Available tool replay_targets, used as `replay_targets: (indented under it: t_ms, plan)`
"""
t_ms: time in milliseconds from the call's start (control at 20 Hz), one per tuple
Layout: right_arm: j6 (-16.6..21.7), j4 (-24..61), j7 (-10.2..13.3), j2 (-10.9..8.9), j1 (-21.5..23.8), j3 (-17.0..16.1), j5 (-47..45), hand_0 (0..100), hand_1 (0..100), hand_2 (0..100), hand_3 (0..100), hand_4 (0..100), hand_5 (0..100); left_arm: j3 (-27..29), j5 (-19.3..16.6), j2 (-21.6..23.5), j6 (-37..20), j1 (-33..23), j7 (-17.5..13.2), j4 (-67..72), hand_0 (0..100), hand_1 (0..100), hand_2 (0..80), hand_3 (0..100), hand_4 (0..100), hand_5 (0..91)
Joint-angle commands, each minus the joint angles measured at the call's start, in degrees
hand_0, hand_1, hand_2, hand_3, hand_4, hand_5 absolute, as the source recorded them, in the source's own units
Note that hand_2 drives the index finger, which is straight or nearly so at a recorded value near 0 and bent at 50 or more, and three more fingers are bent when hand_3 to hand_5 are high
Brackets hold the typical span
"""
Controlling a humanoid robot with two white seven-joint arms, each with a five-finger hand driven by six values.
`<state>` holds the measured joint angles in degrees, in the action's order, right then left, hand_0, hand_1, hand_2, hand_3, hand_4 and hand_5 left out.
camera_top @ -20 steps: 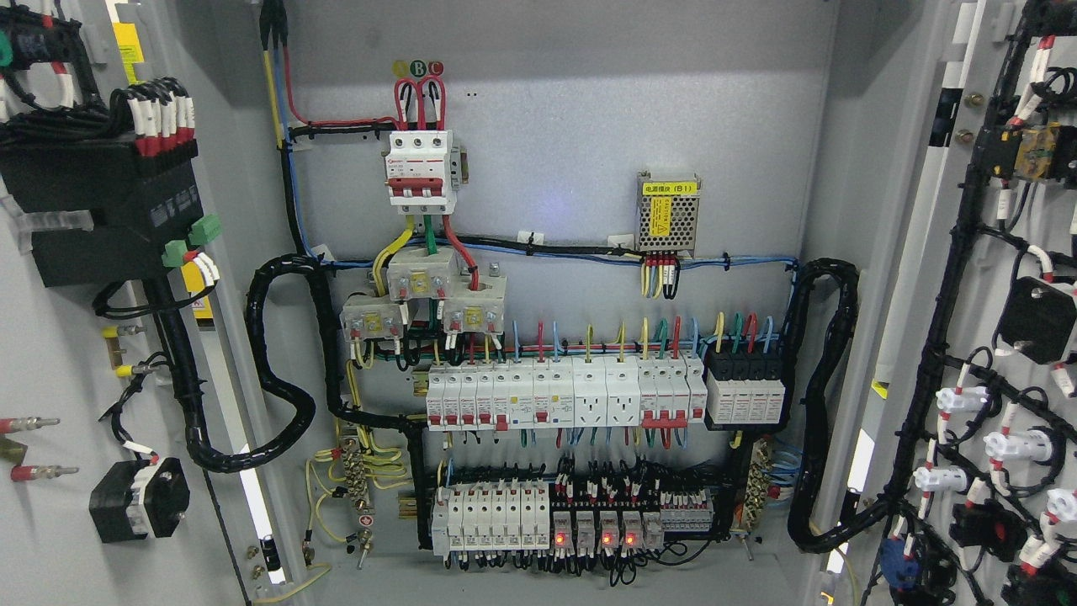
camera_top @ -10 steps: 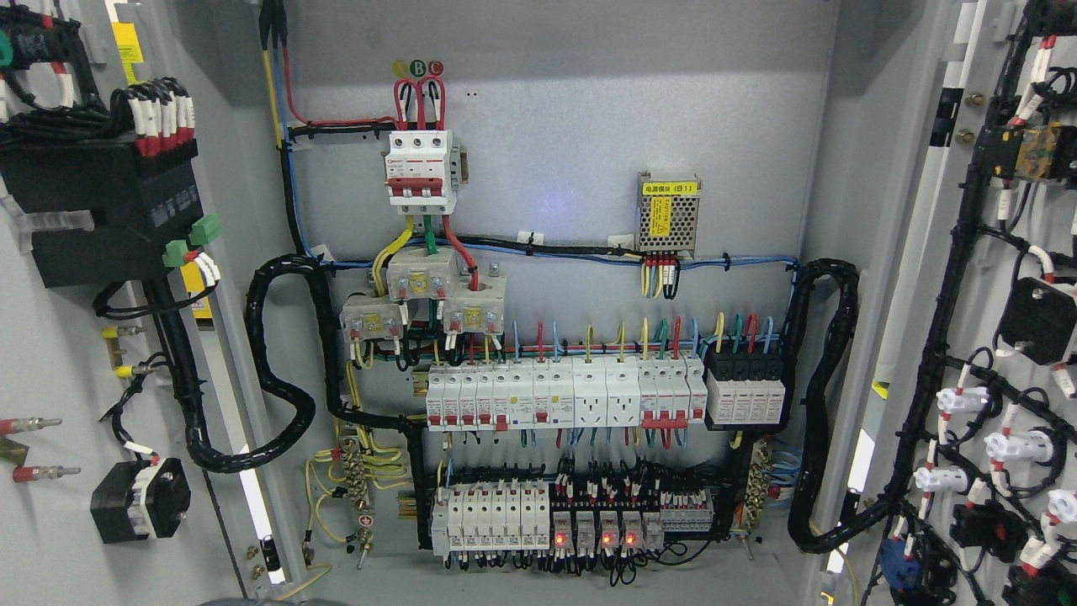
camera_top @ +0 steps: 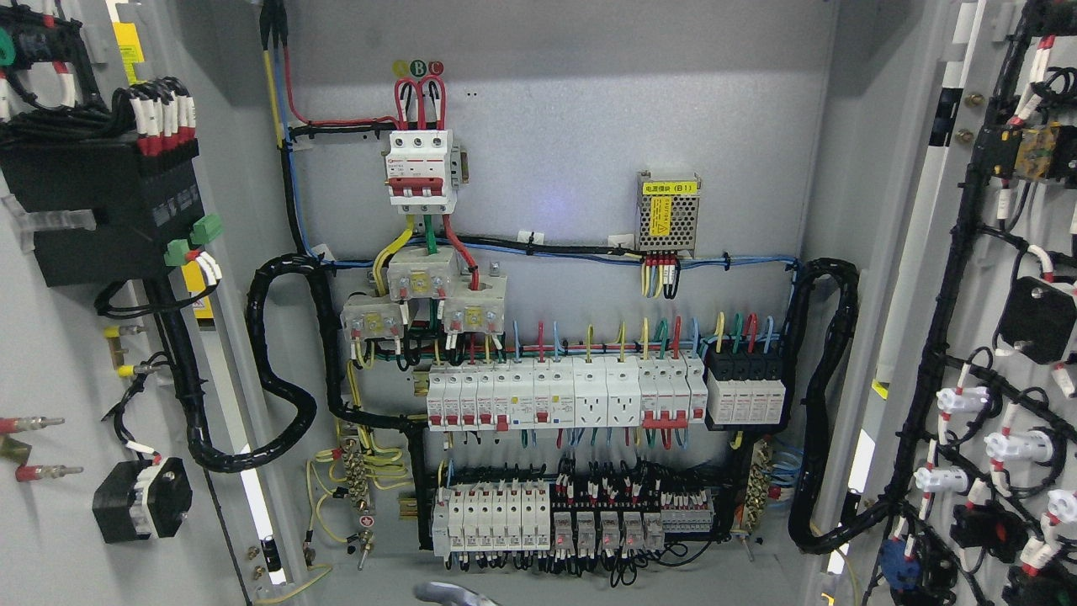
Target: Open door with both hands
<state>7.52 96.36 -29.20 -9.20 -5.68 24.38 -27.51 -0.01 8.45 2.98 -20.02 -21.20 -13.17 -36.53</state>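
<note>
Electrical cabinet backplate fully exposed, left door swung wide left of it, right door right, grey tip, possibly a hand, below, fingers impossible to judge.

**Inside an industrial electrical cabinet**

This is an electrical or industrial workspace, seen straight into an open grey steel control cabinet. Its back panel carries a three-pole main breaker, rows of white circuit breakers on rails, a small perforated power supply and colour-coded wiring. Black corrugated cable looms run to the swung-open left door and right door, both fitted with components.
</note>
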Motion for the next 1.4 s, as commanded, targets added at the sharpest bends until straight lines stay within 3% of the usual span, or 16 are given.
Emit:
replay_targets:
  t_ms: [0,150,300,451,551,651,951,1252,1352]
  plan:
    - [7.40,7.95,2.64,-11.11,17.08,-17.86,0.26,21,6,0,0,0,0,-1.49,0.42,3.26,-0.11,-10.17,-1.85,-43.50,33,18,3.8,9,0,0.0]
    - [10.14,12.86,6.60,-10.67,23.76,-22.78,0.26,21,6,0,0,0,0,-1.49,0.42,4.14,-0.02,-13.25,-3.96,-53.62,31,17,3.4,9,0,0.0]
    - [11.54,17.44,6.79,-10.58,27.99,-26.21,0.09,21,6,0,0,0,0,-1.66,0.42,4.32,0.24,-14.22,-4.15,-61.53,28,15,3.2,8,0,0.0]
    - [15.32,22.01,6.79,-10.58,33.70,-30.17,-0.09,21,6,0,0,0,0,-1.14,0.42,3.88,2.17,-13.87,-4.76,-67.96,25,15,2.1,7,0,0.0]
    - [18.21,23.34,6.96,-10.58,35.38,-30.97,-0.09,21,6,0,0,0,0,-1.13,0.42,3.88,3.67,-13.43,-7.47,-71.83,24,15,1.9,7,0,0.0]
    - [21.90,23.34,6.96,-10.58,35.65,-31.50,-0.18,21,6,0,0,0,0,-1.13,0.42,3.79,3.58,-13.34,-10.20,-74.03,23,13,1.3,5,0,0.0]
    - [29.56,23.52,7.05,-11.45,35.47,-32.38,-0.26,21,6,0,0,0,0,-0.69,0.51,3.44,1.74,-11.50,-14.33,-80.19,20,8,1.8,3,0,0.0]
    - [31.24,23.61,7.14,-12.51,35.04,-32.64,-0.26,22,6,0,0,0,0,-0.61,0.51,3.44,-4.23,-10.97,-16.63,-81.69,14,6,2.2,3,0,0.0]
    - [30.80,23.61,8.80,-12.60,34.25,-32.56,-0.26,22,6,0,0,0,0,0.36,0.60,3.44,-5.29,-10.53,-16.63,-82.12,13,5,2.4,3,0,0.0]
